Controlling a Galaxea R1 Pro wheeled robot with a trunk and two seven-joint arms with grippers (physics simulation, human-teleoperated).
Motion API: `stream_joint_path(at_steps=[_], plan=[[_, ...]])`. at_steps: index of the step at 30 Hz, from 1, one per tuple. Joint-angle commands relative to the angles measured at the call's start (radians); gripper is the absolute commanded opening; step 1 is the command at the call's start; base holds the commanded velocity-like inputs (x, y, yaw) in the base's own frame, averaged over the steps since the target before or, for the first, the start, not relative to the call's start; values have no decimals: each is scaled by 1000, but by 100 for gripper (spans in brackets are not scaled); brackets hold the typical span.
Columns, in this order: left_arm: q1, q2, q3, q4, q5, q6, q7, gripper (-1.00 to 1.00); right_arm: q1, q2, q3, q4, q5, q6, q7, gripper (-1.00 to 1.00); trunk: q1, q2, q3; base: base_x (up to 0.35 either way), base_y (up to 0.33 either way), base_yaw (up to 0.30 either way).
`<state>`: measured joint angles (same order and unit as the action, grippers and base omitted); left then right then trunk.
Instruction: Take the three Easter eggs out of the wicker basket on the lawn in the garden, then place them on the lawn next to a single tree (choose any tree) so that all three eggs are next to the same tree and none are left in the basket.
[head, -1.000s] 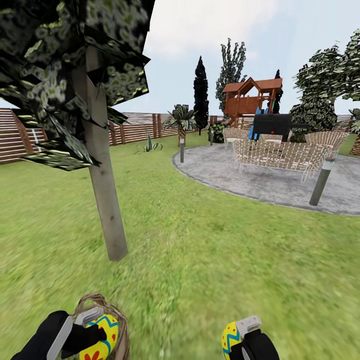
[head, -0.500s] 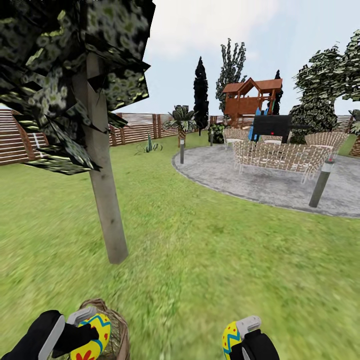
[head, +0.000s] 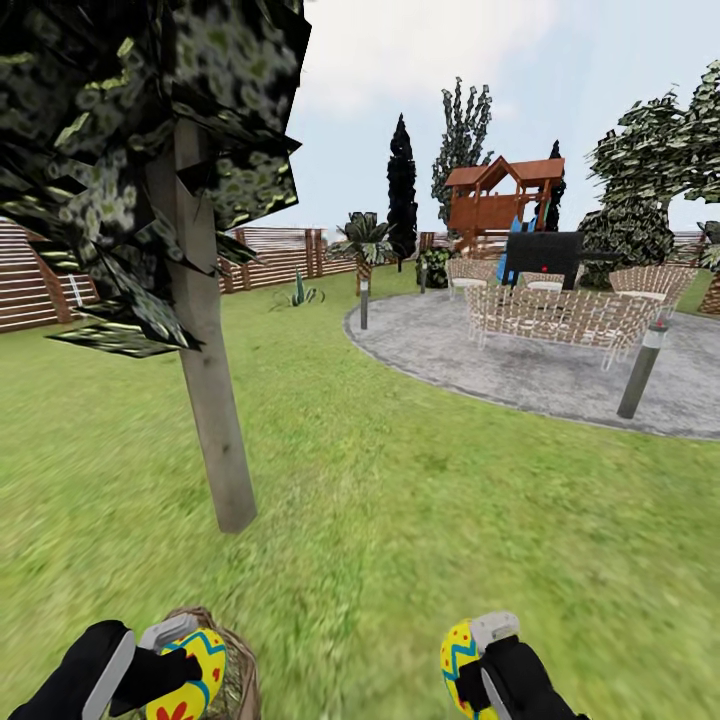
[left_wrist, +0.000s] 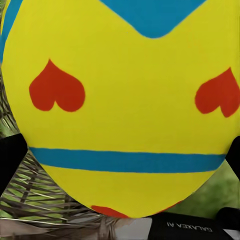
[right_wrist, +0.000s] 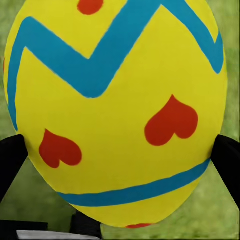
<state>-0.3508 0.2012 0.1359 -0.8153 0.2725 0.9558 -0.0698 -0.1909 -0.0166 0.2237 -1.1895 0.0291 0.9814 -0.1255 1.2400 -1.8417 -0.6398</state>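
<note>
On the lawn (head: 420, 520) of a fenced garden, the robot holds a painted egg in each gripper at the near edge of the head view. The left gripper (head: 165, 665) is clamped on one yellow Easter egg (head: 190, 675), its black fingers pressed to either side of the shell; the left wrist view shows the same egg (left_wrist: 120, 110) up close, with red hearts and a blue band, pinched between the dark finger pads at both edges. Directly behind and beneath this egg sits the wicker basket (head: 225, 660), its brown weave also visible past the shell in the left wrist view (left_wrist: 35, 200); whether a third egg lies inside it cannot be told.

The right gripper (head: 480, 670) grips a second egg (head: 460, 665), held above bare grass well apart from the basket. In the right wrist view that egg (right_wrist: 115, 115) carries a blue zigzag and red hearts, and is caught between black fingers at its two sides.

A tree (head: 205, 370) with a pale slim trunk and dark speckled crown stands on the grass ahead of the left gripper, near the basket. Beyond lie a grey paved circle (head: 520, 365), pale woven chairs (head: 560, 315), a wooden play tower (head: 500, 195) and a slatted fence (head: 270, 255).
</note>
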Motion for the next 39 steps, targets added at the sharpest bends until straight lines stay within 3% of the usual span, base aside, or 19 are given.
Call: stream_joint_path(at_steps=[1,4,9,10,11,13,16,30,39], plan=[[0,-1,2,-1,-7,4,-6,-100,-28,0,3,63,-1,7,-3,-100,-4,7,2,0,0,0],[0,-3,3,1,-8,4,-5,-100,-103,2,2,213,-8,0,0,-100,-16,28,11,0,0,0],[0,-4,2,5,-9,4,-4,-100,-171,10,2,249,-9,-1,-8,-100,-35,63,27,0,0,0],[0,-7,2,7,-9,3,-4,-100,-209,8,-21,308,-10,-3,-25,-100,-39,70,30,0,0,0],[0,-17,2,9,-10,3,-3,-100,-253,9,-69,367,-10,-7,-47,-100,-42,77,33,0,0,0],[0,-26,3,11,-33,3,-2,-100,-282,13,-108,409,-11,-11,-67,-100,-50,91,39,0,0,0],[0,-29,5,13,-66,3,-2,-100,-289,11,-118,424,-11,-11,-69,-100,-62,112,49,0,0,0],[0,-31,5,13,-70,3,-2,-100,-289,14,-115,427,-1,-13,-67,-100,-115,210,93,0,0,0],[0,-31,7,11,-66,3,-5,-100,-289,17,-110,427,2,-12,-69,-100,-115,210,93,-139,0,0]])
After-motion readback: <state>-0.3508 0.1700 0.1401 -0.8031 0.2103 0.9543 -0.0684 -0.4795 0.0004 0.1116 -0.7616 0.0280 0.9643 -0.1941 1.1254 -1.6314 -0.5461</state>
